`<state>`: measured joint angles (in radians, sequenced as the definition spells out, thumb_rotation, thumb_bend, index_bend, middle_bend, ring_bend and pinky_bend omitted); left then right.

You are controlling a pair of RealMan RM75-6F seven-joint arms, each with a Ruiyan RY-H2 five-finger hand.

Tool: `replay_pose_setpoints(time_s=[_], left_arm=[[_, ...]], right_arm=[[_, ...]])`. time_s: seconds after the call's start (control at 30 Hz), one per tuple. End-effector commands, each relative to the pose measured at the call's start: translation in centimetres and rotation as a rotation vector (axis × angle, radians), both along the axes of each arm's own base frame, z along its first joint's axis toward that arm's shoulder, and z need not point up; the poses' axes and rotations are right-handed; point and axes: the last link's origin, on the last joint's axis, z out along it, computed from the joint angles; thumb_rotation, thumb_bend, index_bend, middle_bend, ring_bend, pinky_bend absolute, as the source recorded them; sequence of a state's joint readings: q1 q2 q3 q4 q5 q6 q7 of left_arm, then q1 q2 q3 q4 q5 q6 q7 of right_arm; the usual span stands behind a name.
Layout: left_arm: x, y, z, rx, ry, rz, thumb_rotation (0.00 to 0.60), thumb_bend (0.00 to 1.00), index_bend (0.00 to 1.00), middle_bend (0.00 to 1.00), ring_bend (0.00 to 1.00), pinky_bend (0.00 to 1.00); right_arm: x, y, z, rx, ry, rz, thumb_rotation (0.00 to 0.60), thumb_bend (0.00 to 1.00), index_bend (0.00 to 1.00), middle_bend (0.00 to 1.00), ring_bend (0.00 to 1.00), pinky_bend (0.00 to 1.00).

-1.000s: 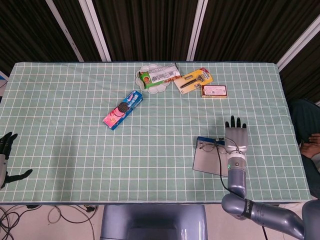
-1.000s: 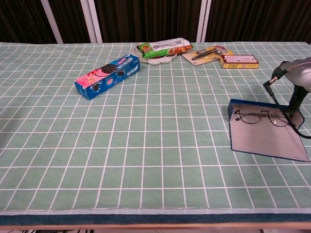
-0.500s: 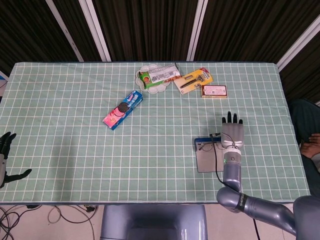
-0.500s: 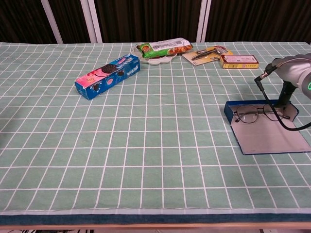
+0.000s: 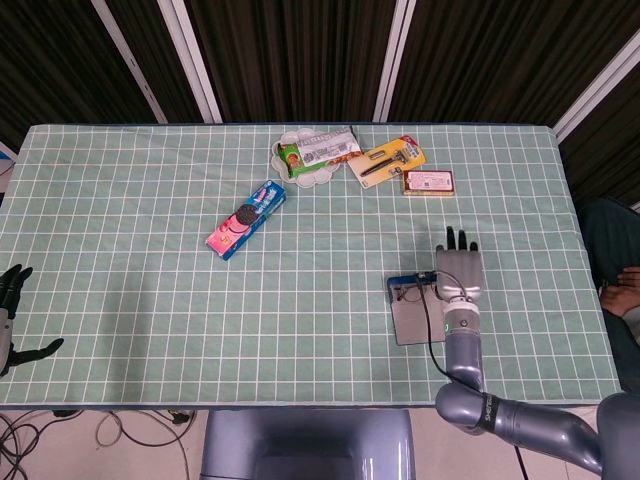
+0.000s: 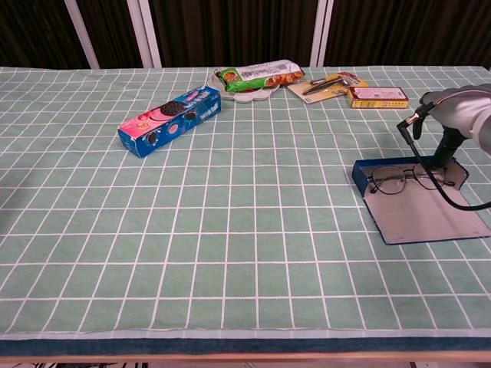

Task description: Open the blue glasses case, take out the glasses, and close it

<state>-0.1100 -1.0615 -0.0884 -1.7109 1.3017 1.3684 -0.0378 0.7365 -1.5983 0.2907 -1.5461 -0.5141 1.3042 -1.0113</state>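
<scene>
Only one open blue glasses case (image 6: 414, 216), one glasses (image 6: 405, 179); right hand (image 5: 459, 272) fingers straight, left hand (image 5: 10, 300) fingers apart.

Glasses (image 6: 405, 179) in open case (image 6: 420, 216), right of cookie box (image 6: 169, 119).

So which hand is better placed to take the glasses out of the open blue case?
The right hand: it is at the right end of the glasses in the open glasses case. The left hand waits at the table's far left edge.
</scene>
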Motion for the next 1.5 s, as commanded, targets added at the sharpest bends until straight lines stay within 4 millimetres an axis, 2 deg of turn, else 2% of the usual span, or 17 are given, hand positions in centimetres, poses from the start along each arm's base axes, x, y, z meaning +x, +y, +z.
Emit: replay_pose_setpoints(time_s=[0.03,0.3,0.67,1.17,1.5], left_arm=[[0.0,0.0,0.0,0.002,0.001,-0.001,0.600,0.03,0.00,0.00,0.00,0.00],[0.0,-0.1,0.0,0.011,0.006,0.001,0.600,0.03,0.00,0.00,0.00,0.00],[0.0,-0.1,-0.3,0.024,0.023,-0.003,0.600,0.03,0.00,0.00,0.00,0.00],[0.0,0.1,-0.7,0.026,0.036,-0.004,0.600,0.03,0.00,0.00,0.00,0.00],[0.0,0.1,-0.7,0.028,0.033,0.002,0.600,0.03,0.00,0.00,0.00,0.00]], right_arm=[[0.0,0.4,0.4,0.014,-0.016,0.014,0.600,0.35,0.37,0.00,0.00,0.19],[0.4,0.6,1.5,0.054,-0.101,0.070,0.600,0.34,0.44,0.04,0.00,0.19],[-0.3,0.3,2.4,0.091,-0.192,0.068,0.600,0.32,0.46,0.07,0.00,0.19],[-0.7,-0.8,1.9,0.092,-0.212,0.085,0.600,0.32,0.47,0.08,0.00,0.19],[-1.3,-1.0,1.4,0.094,-0.208,0.063,0.600,0.36,0.48,0.08,0.00,0.19]])
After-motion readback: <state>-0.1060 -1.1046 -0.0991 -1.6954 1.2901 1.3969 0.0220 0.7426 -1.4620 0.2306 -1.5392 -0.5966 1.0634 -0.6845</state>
